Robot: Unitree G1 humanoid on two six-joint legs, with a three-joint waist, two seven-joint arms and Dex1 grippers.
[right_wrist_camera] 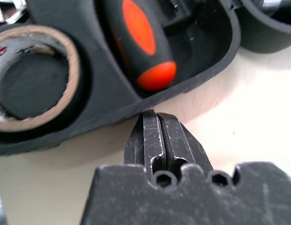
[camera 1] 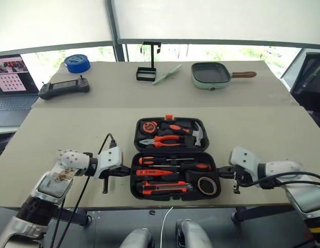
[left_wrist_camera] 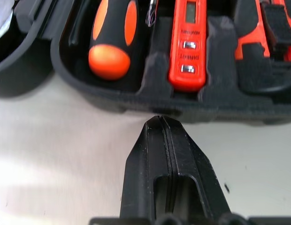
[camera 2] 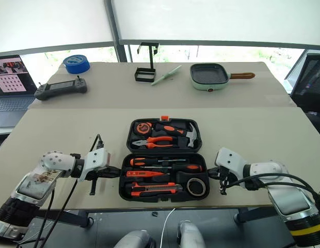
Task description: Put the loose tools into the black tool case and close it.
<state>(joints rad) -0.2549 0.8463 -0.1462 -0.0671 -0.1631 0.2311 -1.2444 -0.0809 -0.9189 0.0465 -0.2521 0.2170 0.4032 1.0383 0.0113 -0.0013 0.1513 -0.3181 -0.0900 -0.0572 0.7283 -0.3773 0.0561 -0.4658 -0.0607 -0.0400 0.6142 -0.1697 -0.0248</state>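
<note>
- On the near table, the black tool case [camera 1: 170, 159] is lying open, screwdrivers [camera 1: 173, 166], knife [camera 1: 161, 187] and tape roll [camera 1: 207, 185] seemingly sitting in its recesses; closing is remaining
- Left gripper [left_wrist_camera: 159, 123] and right gripper [right_wrist_camera: 155, 115] are flanking it, jaws pressed together, holding nothing
- Wrist cameras are showing both tips just short of the case's edge

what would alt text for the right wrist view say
The shut right gripper points at the outer rim of the open black tool case, its tip just short of it over the beige table. Inside the case lie a black-and-orange screwdriver handle and a grey tape roll.
</note>
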